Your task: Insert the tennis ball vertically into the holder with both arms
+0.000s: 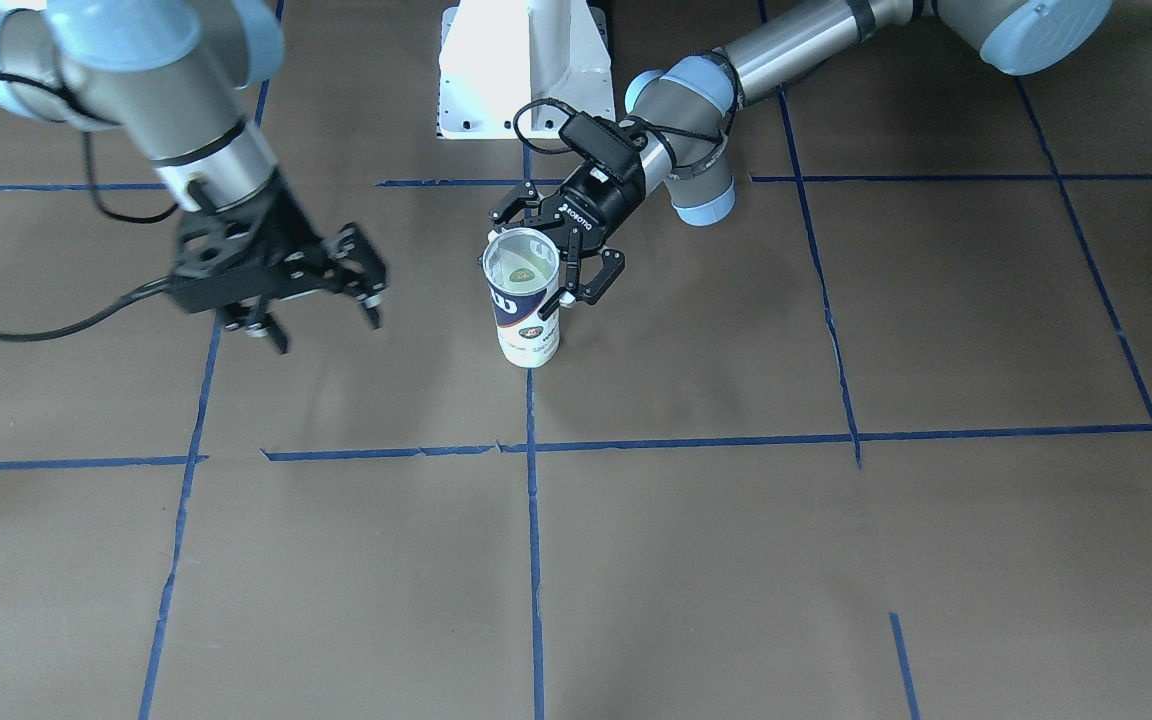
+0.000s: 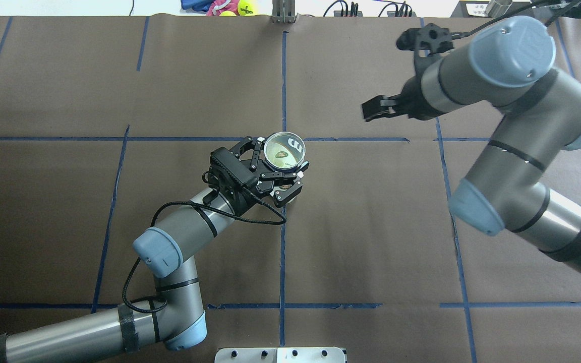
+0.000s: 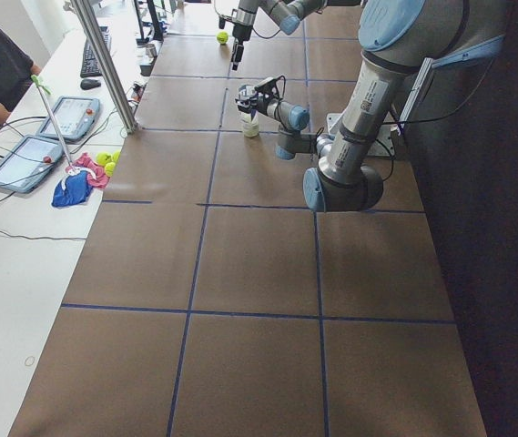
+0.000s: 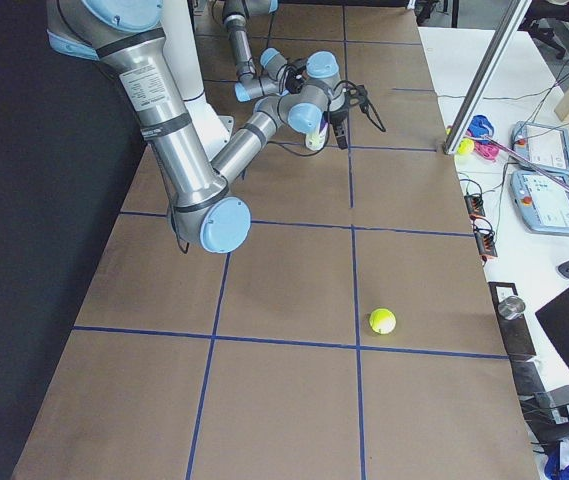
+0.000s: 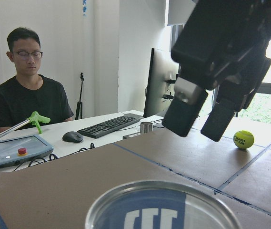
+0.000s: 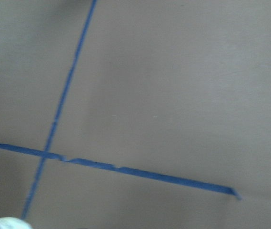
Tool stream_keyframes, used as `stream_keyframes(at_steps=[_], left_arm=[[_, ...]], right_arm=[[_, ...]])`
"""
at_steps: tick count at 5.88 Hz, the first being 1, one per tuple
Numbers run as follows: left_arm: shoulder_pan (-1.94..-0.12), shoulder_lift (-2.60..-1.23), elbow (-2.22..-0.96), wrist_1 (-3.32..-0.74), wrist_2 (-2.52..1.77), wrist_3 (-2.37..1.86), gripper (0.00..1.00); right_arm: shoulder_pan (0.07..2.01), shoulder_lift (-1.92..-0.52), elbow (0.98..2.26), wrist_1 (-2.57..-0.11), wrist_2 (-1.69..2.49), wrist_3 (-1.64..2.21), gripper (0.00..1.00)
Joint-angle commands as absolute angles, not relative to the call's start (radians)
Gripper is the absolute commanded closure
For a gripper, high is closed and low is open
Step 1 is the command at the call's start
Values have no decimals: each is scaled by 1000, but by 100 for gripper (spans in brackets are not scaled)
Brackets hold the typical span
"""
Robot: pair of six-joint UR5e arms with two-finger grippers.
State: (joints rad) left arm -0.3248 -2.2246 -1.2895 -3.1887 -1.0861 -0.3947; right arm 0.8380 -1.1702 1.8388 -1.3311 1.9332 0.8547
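The holder, a clear can with a navy and white label, stands upright near the table's middle. A small oval logo shows down inside it through the open rim. My left gripper is shut on the holder's upper part, one finger on each side. My right gripper hangs open and empty above the table, off to the holder's side, also in the left wrist view as the right gripper. A tennis ball with black lettering lies on the table far beyond it, and shows as a tennis ball in the exterior right view.
The white pedestal base stands behind the holder. Blue tape lines cross the brown table cover. Along the operators' side are a metal post, pendants, a cloth with several spare balls, and a seated person.
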Motion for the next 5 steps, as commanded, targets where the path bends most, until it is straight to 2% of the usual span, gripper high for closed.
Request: stream_keyframes(at_steps=[1,3,5], left_arm=[[-325,-2223,-1298,-3189,-1086,-396,8],[-325,-2224,-1298,-3189,-1086,-396,8],[-325,-2223,-1298,-3191,-1086,-396,8]], right_arm=[[1007,-1305,1718,-1330,1997,534,2],[1206,-1296,1463,-1324,2028,360,2],[1284,-1293,1334,-1322,2029,313,6]])
